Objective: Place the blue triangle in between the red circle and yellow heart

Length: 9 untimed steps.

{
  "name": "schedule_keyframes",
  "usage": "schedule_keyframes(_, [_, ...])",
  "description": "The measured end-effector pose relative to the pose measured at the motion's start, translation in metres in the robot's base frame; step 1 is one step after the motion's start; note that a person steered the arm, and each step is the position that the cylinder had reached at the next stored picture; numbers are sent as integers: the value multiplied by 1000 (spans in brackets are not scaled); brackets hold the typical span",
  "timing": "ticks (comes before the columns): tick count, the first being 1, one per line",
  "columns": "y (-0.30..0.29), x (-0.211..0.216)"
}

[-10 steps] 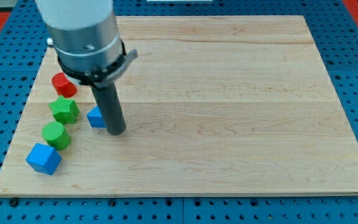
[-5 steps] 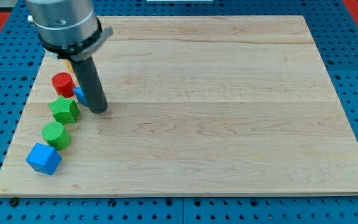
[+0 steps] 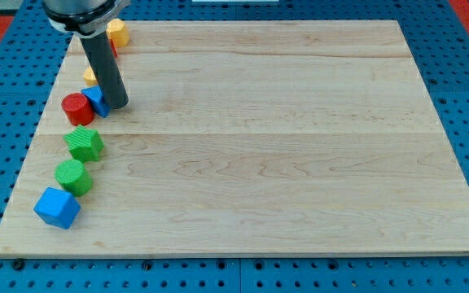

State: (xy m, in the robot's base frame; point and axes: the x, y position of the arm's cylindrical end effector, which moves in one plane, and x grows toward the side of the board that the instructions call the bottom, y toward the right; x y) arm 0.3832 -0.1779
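A small blue triangular block (image 3: 96,101) lay flat on the pale wooden board near its left edge in the camera view, partly hidden behind the dark rod, so only its left portion showed. Touching it on the view's left sat a small red circular block (image 3: 76,108) — a short cylinder resting on its flat face. Just above the blue block, toward the view's top, a small yellow block (image 3: 90,76) peeked out from behind the rod; too little of it showed to confirm its heart shape. The three blocks sat in a tight cluster — blue between red and yellow.
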Motion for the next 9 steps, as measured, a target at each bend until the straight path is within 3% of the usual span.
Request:
schedule_keyframes(5, [-7, -36])
schedule_keyframes(9, [43, 4])
